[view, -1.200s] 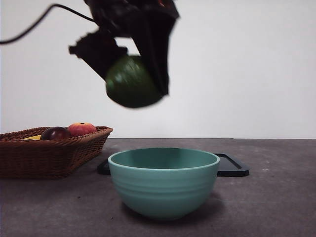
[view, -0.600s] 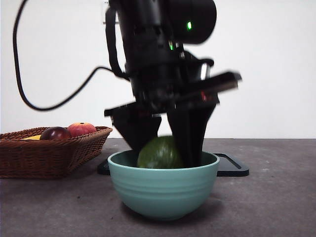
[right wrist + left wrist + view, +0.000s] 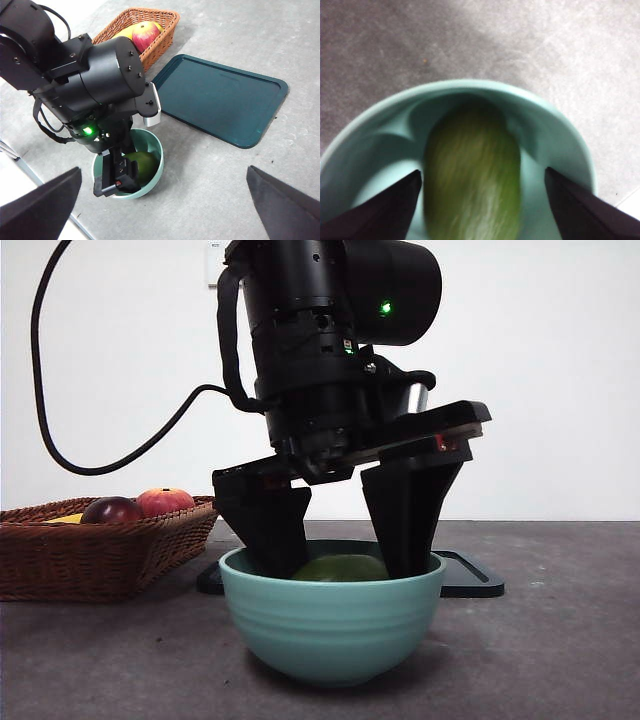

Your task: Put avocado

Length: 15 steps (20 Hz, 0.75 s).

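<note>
The dull green avocado (image 3: 342, 568) lies inside the teal bowl (image 3: 330, 630), only its top showing above the rim. My left gripper (image 3: 340, 565) reaches down into the bowl, open, with one jaw on each side of the fruit. In the left wrist view the avocado (image 3: 472, 175) is blurred and sits apart from both black jaws of the left gripper (image 3: 482, 172), within the bowl (image 3: 545, 120). From high above, my right gripper (image 3: 164, 170) is open and holds nothing; below it are the left arm, the bowl (image 3: 159, 150) and the avocado (image 3: 142, 165).
A wicker basket (image 3: 100, 555) at the left holds a dark maroon fruit (image 3: 112, 510) and a red-orange fruit (image 3: 165, 501). A dark green tray (image 3: 220, 100) lies flat behind the bowl. The left arm's cable (image 3: 60, 440) loops down over the basket side.
The left arm came down from high left with the avocado into the bowl. Its jaws have since spread, and the avocado has dropped lower in the bowl.
</note>
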Available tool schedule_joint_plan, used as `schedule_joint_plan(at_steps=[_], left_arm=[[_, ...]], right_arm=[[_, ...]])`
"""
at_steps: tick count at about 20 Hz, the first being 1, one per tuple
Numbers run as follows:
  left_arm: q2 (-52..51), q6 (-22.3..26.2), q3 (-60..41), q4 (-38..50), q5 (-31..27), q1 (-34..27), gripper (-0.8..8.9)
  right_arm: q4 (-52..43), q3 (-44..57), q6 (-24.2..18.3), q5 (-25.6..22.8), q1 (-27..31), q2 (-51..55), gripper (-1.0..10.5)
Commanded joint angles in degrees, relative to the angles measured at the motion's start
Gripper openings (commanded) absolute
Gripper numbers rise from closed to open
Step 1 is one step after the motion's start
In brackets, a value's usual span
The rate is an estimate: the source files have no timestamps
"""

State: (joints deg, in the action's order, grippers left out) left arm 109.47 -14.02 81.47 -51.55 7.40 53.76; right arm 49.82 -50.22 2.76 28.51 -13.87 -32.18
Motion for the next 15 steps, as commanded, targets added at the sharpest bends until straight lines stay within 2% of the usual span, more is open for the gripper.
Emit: schedule_joint_plan(at_steps=[1,4,8,9,11,12,15], left_arm=[[1.3,1.4,2.1,-0.7,-0.2,0.5,4.14],[-0.4,2.6,4.0,-2.9,-0.2,0.5,4.12],[-7.6,3.0,4.3,-4.1,-0.4,0.5,4.15],[-10.0,3.0,4.3,-4.7,-1.0,0.5,4.44],[-14.9,3.2,4.3,-6.1,-3.1,0.5,5.87],[-17.8,3.8,4.3,-7.0,-4.4,0.5,6.22],[-24.1,5.2,4.3,-11.8,-6.2,0.5,6.23]], right_arm=[[-0.7,-1.1,-0.6,0.0,-0.3,-0.2,5.8],[-0.7,-1.1,-0.6,0.0,-0.3,-0.2,5.8],[-0.7,-1.1,-0.6,0.0,-0.3,-0.2,5.8],[-0.7,-1.1,-0.6,0.0,-0.3,-0.2,5.8],[-0.7,-1.1,-0.7,0.0,-0.3,-0.2,5.8],[-0.7,-1.1,-0.6,0.0,-0.3,-0.2,5.8],[-0.7,-1.1,-0.6,0.0,-0.3,-0.2,5.8]])
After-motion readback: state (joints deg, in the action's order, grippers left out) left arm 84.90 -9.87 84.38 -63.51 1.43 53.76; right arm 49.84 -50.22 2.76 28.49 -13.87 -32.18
